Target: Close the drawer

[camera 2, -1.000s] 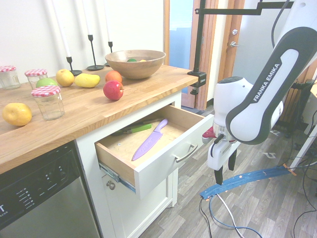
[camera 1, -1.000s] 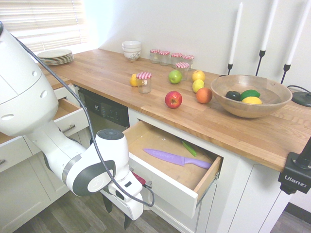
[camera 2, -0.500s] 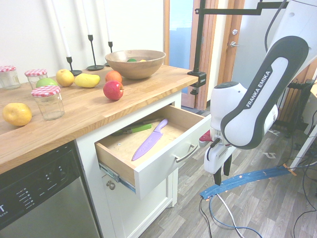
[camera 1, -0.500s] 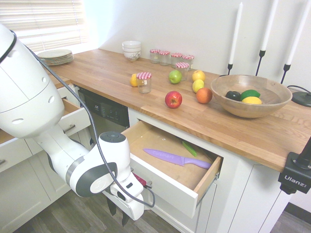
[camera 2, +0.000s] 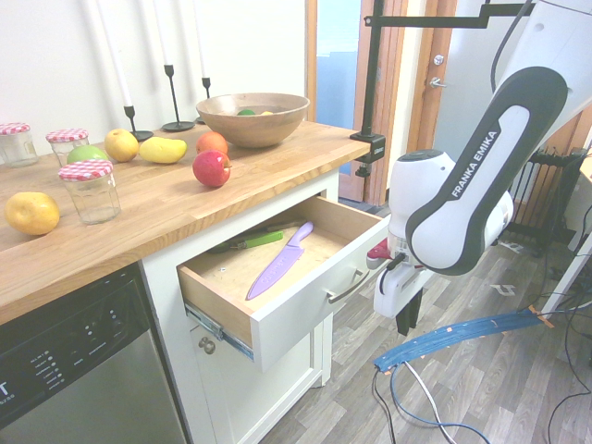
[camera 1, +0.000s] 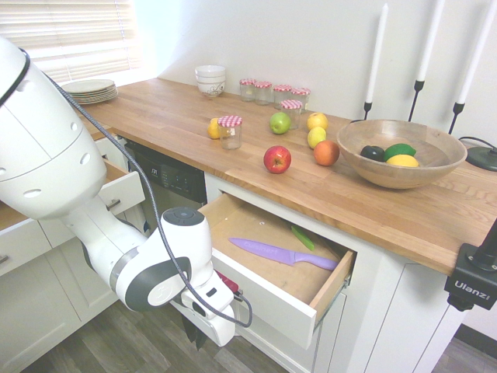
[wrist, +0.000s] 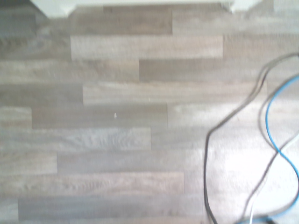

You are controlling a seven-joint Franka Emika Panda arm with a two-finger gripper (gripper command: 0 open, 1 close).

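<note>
The drawer (camera 1: 264, 299) stands pulled well out under the wooden countertop, its white front (camera 2: 305, 310) carrying a curved silver handle (camera 2: 350, 287). Inside on the plywood bottom lie a purple knife (camera 1: 283, 255) and a green knife (camera 1: 303, 238). My gripper (camera 2: 408, 324) hangs in front of the drawer front, just past the handle and slightly below it, fingers pointing down at the floor. It is closing and holds nothing. It appears low beside the drawer's left corner (camera 1: 194, 342). The wrist view shows grey floor planks (wrist: 117, 116), cables and a white edge.
Fruit, glass jars and a wooden bowl (camera 1: 401, 151) sit on the countertop (camera 1: 178, 116). A dishwasher (camera 2: 74, 361) is beside the drawer unit. A narrower white drawer (camera 1: 116, 190) stands open on the far cabinet behind my arm.
My arm has swung the gripper closer to the drawer front, toward the handle. The drawer itself has not moved.
</note>
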